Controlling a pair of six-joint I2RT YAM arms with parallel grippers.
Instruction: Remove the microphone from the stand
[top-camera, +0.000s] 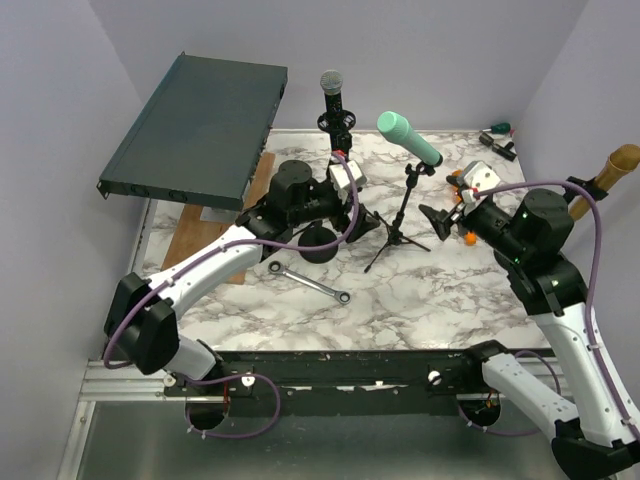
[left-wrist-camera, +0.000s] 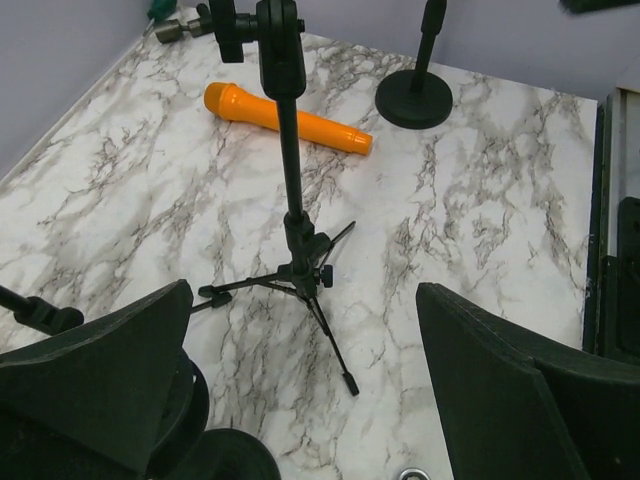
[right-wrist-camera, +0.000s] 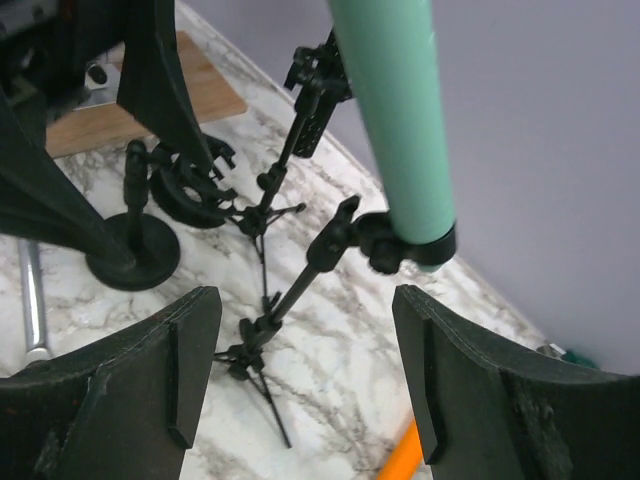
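Observation:
A teal microphone (top-camera: 408, 137) sits tilted in the clip of a black tripod stand (top-camera: 400, 215) at mid-table. In the right wrist view the microphone (right-wrist-camera: 395, 110) hangs above and just ahead of my right gripper (right-wrist-camera: 305, 370). That gripper is open and holds nothing, with the clip (right-wrist-camera: 400, 245) beyond its fingertips. It stands right of the stand in the top view (top-camera: 438, 217). My left gripper (left-wrist-camera: 300, 390) is wide open and empty. It faces the stand's pole (left-wrist-camera: 290, 150) and feet from the left (top-camera: 362, 218).
An orange microphone (left-wrist-camera: 285, 117) lies on the marble beyond the tripod. A second stand with a black microphone (top-camera: 335, 100) is at the back, and a round black base (top-camera: 320, 242) sits by my left gripper. A wrench (top-camera: 310, 282), a black rack unit (top-camera: 200, 125) and a wooden board (top-camera: 215, 235) are on the left.

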